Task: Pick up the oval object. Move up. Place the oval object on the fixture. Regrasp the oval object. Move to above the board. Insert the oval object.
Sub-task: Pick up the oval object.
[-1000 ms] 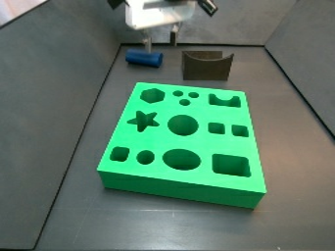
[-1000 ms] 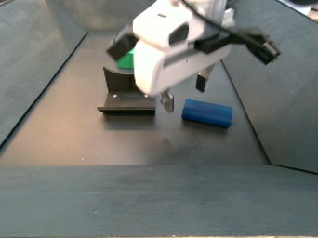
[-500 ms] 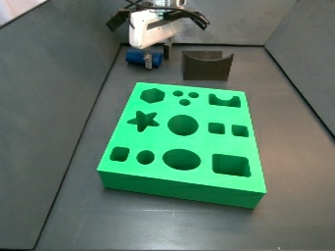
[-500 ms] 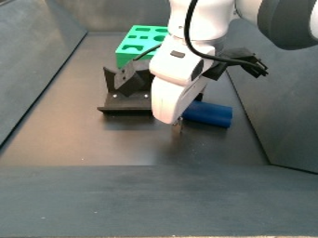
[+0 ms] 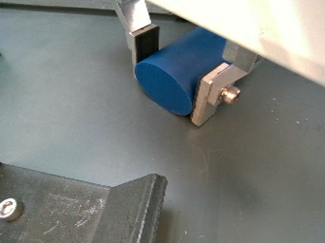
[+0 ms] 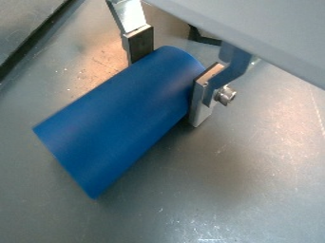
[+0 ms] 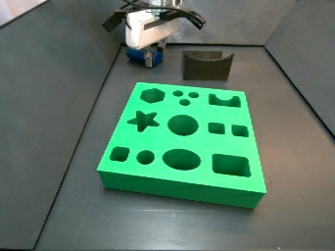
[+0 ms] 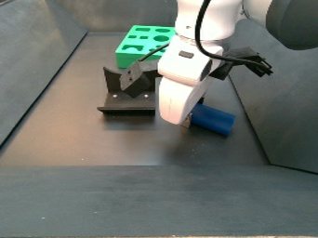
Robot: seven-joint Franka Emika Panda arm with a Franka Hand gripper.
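The oval object (image 5: 172, 71) is a dark-blue peg lying on its side on the grey floor. It also shows in the wrist view (image 6: 108, 133) and in both side views (image 7: 136, 58) (image 8: 217, 120). My gripper (image 5: 178, 78) (image 6: 170, 81) is down at floor level around it, with one silver finger (image 5: 214, 92) and the opposite dark pad (image 5: 147, 43) pressed on its two sides. In the side views the gripper (image 7: 147, 53) (image 8: 177, 115) stands beside the fixture (image 7: 206, 65) (image 8: 126, 94). The green board (image 7: 257, 147) (image 8: 140, 40) lies apart from it.
A corner of the fixture's dark base plate (image 5: 76, 204) lies close to the peg. Sloping grey walls (image 7: 78, 88) (image 8: 37, 84) enclose the floor on both sides.
The gripper has come down from above the floor onto the peg and its fingers now bracket and touch it. The peg has turned and shifted slightly.
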